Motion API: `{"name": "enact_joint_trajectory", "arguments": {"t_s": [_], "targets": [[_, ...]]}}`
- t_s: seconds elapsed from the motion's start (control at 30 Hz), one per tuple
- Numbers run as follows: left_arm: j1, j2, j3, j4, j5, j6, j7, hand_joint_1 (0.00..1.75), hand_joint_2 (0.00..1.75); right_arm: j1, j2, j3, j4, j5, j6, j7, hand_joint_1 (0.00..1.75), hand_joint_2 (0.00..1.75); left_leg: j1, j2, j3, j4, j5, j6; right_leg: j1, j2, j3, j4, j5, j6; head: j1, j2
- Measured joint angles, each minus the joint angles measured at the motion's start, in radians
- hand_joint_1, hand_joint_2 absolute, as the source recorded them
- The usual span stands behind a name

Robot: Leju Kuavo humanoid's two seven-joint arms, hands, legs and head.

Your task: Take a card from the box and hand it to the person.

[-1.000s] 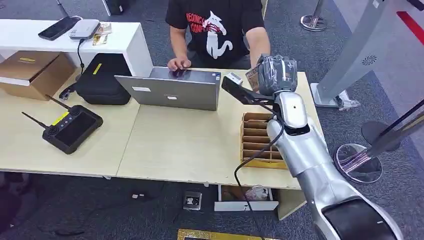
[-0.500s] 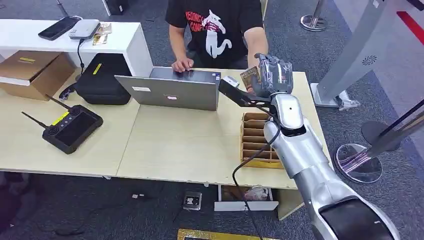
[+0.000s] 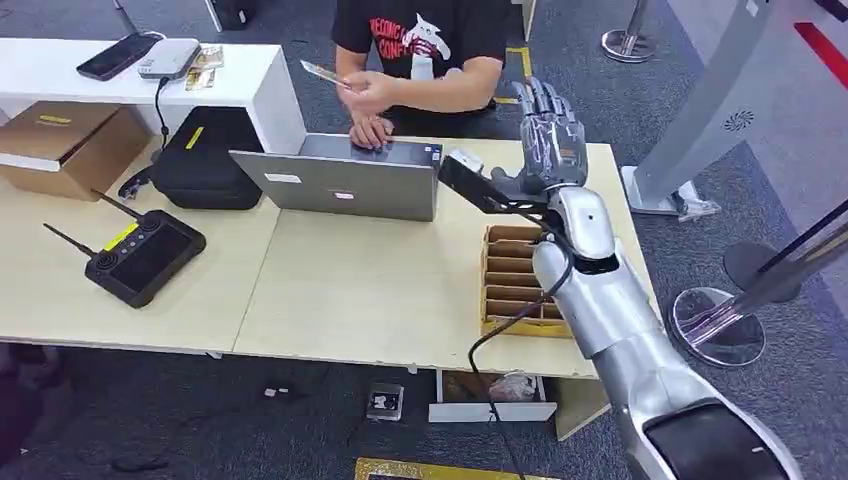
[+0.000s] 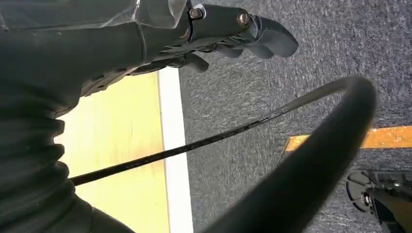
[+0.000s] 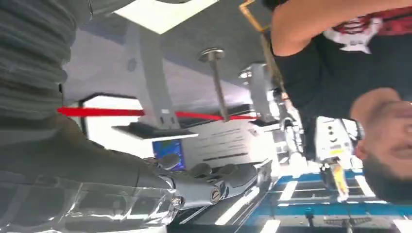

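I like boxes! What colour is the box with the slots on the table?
The box is light brown, like cardboard. The head view shows it best.

The card [image 3: 322, 72] is a thin, pale slip, held tilted in the person's hand [image 3: 372, 92], raised above the far edge of the open laptop [image 3: 345, 177]. The box [image 3: 512, 281] is a cardboard tray of narrow slots, lying flat on the table to the right of the laptop.
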Motion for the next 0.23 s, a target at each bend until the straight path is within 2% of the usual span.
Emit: {"name": "enact_joint_trajectory", "arguments": {"t_s": [0.23], "targets": [[0.001, 0.000, 0.000, 0.000, 0.008, 0.005, 0.000, 0.00, 1.75, 0.094, -0.099, -0.006, -0.155, -0.190, 0.092, -0.086, 0.00, 1.75, 0.000, 0.000, 0.000, 0.000, 0.000, 0.000, 0.000, 0.000, 0.000, -0.001, 0.000, 0.000, 0.000, 0.000]]}}
